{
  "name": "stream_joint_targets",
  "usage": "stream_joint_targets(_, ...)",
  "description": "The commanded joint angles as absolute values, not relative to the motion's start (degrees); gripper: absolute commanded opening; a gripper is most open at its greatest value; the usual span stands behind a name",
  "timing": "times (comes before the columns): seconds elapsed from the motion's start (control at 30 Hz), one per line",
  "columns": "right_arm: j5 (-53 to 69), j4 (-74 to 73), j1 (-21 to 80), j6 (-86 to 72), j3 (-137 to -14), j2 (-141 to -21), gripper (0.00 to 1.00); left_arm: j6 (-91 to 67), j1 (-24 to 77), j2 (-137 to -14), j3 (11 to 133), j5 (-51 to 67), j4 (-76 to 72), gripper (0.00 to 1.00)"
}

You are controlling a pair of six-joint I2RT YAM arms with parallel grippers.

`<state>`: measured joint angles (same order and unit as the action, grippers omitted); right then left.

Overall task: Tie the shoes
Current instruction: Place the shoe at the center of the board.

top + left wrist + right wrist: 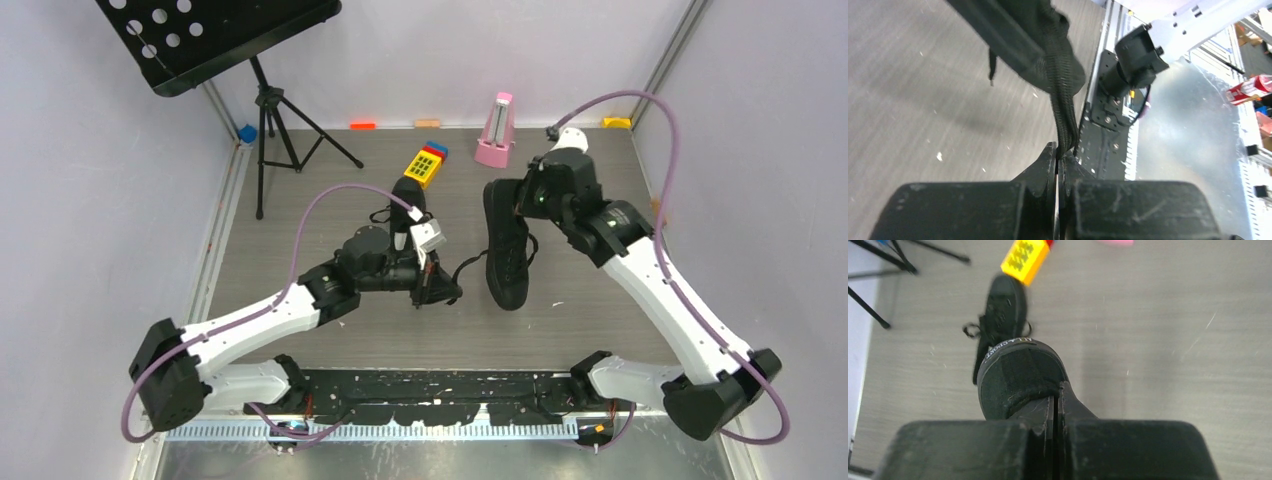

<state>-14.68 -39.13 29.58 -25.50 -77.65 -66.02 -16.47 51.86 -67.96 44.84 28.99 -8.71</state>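
Note:
Two black sneakers. One shoe [507,250] is held at the heel by my right gripper [522,205], which is shut on the heel rim; in the right wrist view the heel [1015,375] fills the space just before the gripper [1057,390]. This shoe seems raised off the table. My left gripper [445,292] is shut on a black lace [470,266] running to that shoe. In the left wrist view the lace [1063,120] rises from the gripper [1060,152] to the shoe [1013,35]. The other shoe [405,200] lies behind my left arm; it also shows in the right wrist view [1003,310].
A yellow toy block [425,165] and a pink metronome [495,130] stand at the back. A black music stand [270,110] stands at the back left. Small coloured pieces lie along the back wall. The arm bases and a black rail [430,395] line the near edge.

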Motion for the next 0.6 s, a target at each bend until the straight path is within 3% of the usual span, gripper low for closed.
stream_joint_targets(0.0, -12.12, -34.78, 31.09, -36.8, -67.98, -69.61, 0.0, -23.75, 50.85, -63.14, 42.48, 32.28, 4.72, 0.0)
stream_joint_targets(0.2, -19.38, -27.19, 33.97, -43.22, -64.62, -78.92, 0.0, -29.3, 44.38, -64.74, 39.76, 38.46, 1.62, 0.0)
stream_joint_targets(0.4, -17.82, -21.02, 34.98, -41.62, -67.89, -89.95, 0.0, -25.41, 37.68, -68.28, 41.67, 37.11, 7.68, 0.0)
stream_joint_targets(0.57, -13.38, -18.62, 34.81, -35.35, -70.9, -95.17, 0.28, -19.81, 36.06, -70.17, 44.33, 32.21, 12.62, 0.0)
